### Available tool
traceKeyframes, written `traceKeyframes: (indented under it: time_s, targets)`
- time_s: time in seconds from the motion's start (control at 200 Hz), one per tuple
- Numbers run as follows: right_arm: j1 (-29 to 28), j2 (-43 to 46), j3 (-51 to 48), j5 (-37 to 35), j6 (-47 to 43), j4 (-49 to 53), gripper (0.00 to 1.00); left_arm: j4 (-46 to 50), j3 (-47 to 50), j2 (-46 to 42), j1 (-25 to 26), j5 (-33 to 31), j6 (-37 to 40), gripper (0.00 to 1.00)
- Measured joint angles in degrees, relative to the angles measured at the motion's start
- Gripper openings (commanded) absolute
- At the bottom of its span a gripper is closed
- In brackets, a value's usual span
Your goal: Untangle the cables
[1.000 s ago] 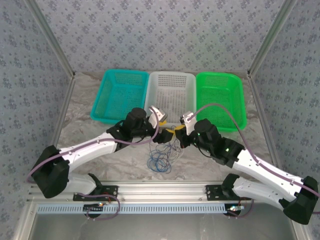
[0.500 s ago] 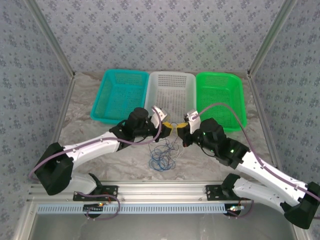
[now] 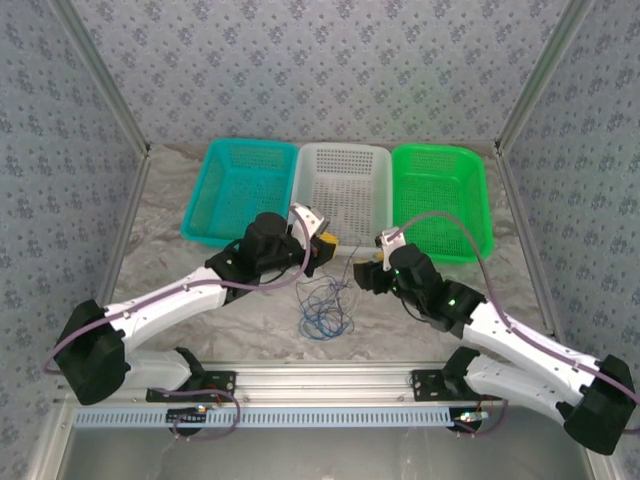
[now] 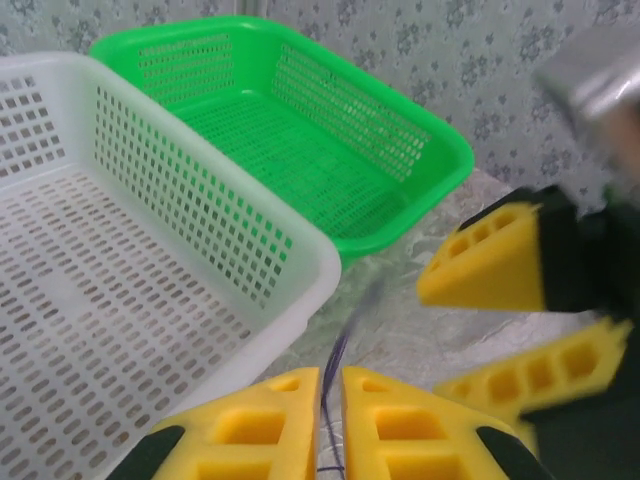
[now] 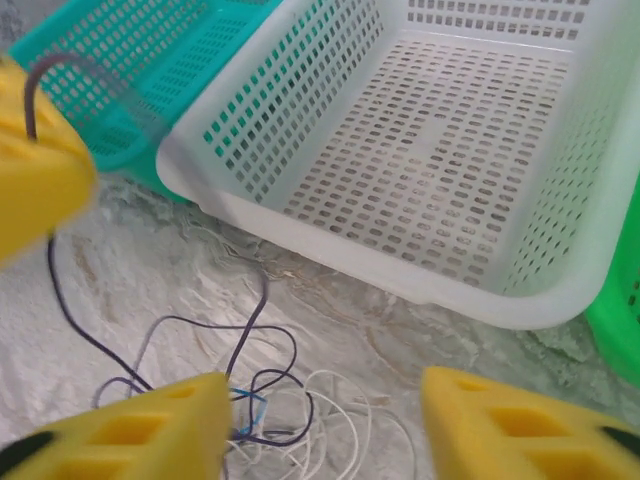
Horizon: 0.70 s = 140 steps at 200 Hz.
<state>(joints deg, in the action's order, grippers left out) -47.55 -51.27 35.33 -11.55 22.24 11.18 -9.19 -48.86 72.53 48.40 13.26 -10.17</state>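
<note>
The right claw (image 3: 370,268) has let go and moved back, and its jaws are spread wide. The left claw (image 3: 323,242) pinches one dark wire (image 4: 333,365). The cables (image 3: 322,312) lie at its six o'clock.

Bright, even light; soft shadows; close fingers (image 5: 40,190) blurred.

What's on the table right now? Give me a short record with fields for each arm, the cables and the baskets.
left gripper: jaws shut on a dark cable that hangs down to the tangle
right gripper: jaws open, holding nothing, close to the left gripper
cables: loose tangle on the table between the arms; blue, dark and whitish
baskets: teal basket, white basket, green basket, in a row behind the tangle, no cable inside
</note>
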Motion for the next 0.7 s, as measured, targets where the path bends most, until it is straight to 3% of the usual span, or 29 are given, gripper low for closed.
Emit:
traceKeyframes:
  time_s: [0.145,0.39,0.7]
  targets:
    - [-1.9,-3.3,-0.9,-0.8,0.5,-4.0,0.83,0.0,-0.9,-0.2,0.0,0.2,-1.9,0.15]
    - [-2.5,-9.5,-0.4,-3.0,1.0,-6.6,0.74,0.3,0.0,-1.9,0.1,-0.7,-3.2,0.2]
    - [-0.3,-10.3,-1.8,-8.6,6.6,-0.7,0.75,2.1,7.7,-7.1,0.1,-5.7,-5.4,0.69]
